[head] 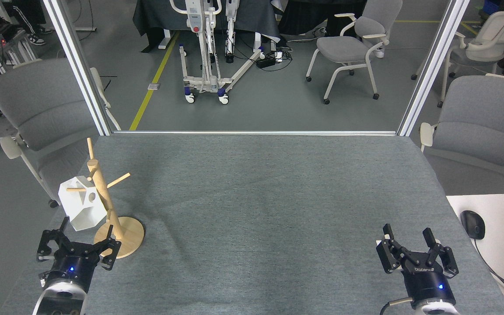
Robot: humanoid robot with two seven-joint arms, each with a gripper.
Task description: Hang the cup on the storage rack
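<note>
On the far left my left claw (77, 250) sits low at the worktop's (256, 197) near corner, fingers spread and holding nothing, just in front of the rack's disc base. Just beyond it the white hexagonal cup (81, 208) hangs on its side from the wooden mug tree (103, 201): a thin peg crosses its face and enters a round hole in it, while its lower edge reaches down near the base — I cannot tell whether it touches. The tree leans to the right near the left edge of the worktop.

I judge the cup light, rigid and probably brittle, with a matte surface that should not slip much. If it needs reseating, I would take it across two opposite flat facets near the rim, not by a corner, and lift gently, since the slim tree looks easy to tip.

Far right, my right claw (414, 253) rests spread and empty — well apart from everything.
</note>
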